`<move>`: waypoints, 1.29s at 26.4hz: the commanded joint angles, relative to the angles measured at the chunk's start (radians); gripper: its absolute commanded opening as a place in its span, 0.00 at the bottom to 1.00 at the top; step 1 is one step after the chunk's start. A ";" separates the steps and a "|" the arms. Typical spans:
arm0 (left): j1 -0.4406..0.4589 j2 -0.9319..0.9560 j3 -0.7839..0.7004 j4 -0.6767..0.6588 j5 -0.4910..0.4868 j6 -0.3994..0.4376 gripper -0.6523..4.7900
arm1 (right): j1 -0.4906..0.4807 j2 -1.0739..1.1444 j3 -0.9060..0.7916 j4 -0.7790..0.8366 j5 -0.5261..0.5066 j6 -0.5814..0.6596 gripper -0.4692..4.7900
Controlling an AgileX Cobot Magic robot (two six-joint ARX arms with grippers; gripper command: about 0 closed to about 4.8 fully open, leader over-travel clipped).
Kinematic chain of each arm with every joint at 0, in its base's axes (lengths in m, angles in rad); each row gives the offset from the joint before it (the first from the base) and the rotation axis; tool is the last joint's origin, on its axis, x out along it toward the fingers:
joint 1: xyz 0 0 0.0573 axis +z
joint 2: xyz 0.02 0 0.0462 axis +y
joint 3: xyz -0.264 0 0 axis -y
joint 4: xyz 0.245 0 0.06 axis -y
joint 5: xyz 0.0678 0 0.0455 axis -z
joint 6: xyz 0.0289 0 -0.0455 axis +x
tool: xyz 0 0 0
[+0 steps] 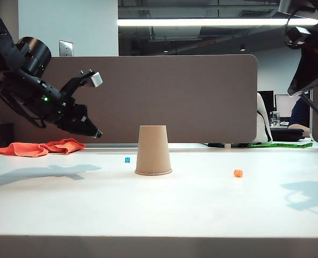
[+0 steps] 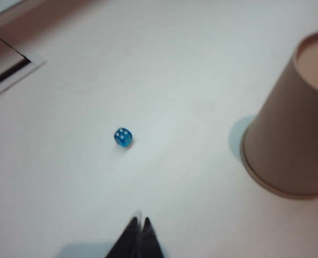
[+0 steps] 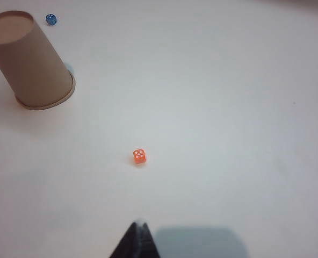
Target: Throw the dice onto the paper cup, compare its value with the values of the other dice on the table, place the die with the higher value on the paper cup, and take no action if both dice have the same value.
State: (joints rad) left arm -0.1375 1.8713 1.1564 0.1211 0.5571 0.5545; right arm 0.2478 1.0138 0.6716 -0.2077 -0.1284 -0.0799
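The white table [image 1: 159, 209] fills the lower part of the exterior view, with a brown partition panel [image 1: 202, 97] standing behind it. An orange cloth [image 1: 38, 147] lies crumpled at the table's far left edge.

The paper cup [image 1: 153, 150] stands upside down near the middle of the table, rim on the surface, closed base up. It is plain tan-brown, tapered, and carries no print or label in any view.

The left gripper [image 1: 97, 133] hangs in the air above the table to the left of the cup, tilted downward; its fingers meet at a point and grasp nothing. In the right wrist view the right gripper [image 3: 138, 226] also shows its tips pressed together, empty, above the table; in the exterior view only dark parts of that arm show at the upper right.

The blue die [image 1: 127, 159] sits on the table just left of the cup, slightly behind it. The orange die [image 1: 238, 173] rests well apart on the cup's right.

The exterior view is too distant to read pips. The left wrist view shows the blue die's top face with four pale pips; the right wrist view shows the orange die's top with five pale pips, plus the cup and blue die beyond.
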 commanded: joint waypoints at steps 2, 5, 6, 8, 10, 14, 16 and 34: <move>-0.001 -0.006 0.001 -0.077 0.004 0.080 0.11 | 0.002 0.005 0.005 0.056 -0.004 -0.003 0.08; -0.001 -0.006 0.001 -0.099 0.004 0.082 0.11 | 0.002 0.005 0.006 0.061 -0.004 -0.002 0.08; -0.001 -0.006 0.001 -0.099 0.004 0.082 0.11 | 0.002 0.005 0.006 0.059 -0.004 -0.002 0.08; -0.001 -0.006 0.001 -0.097 0.004 0.082 0.11 | 0.003 0.018 0.006 0.062 -0.006 0.013 0.08; -0.001 -0.006 0.001 -0.096 0.004 0.082 0.11 | 0.035 0.060 0.014 0.074 -0.004 0.055 0.08; -0.001 -0.006 0.001 -0.055 0.004 0.063 0.11 | 0.119 0.175 0.079 0.071 0.061 0.057 0.08; -0.001 -0.006 0.001 -0.021 0.004 0.026 0.11 | 0.167 0.255 0.152 0.028 0.144 0.058 0.08; -0.001 -0.006 0.001 -0.007 0.005 0.006 0.11 | 0.178 0.435 0.287 -0.103 0.156 0.106 0.32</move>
State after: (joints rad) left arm -0.1375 1.8713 1.1561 0.1028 0.5568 0.5636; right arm 0.4248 1.4384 0.9550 -0.3199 0.0299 0.0265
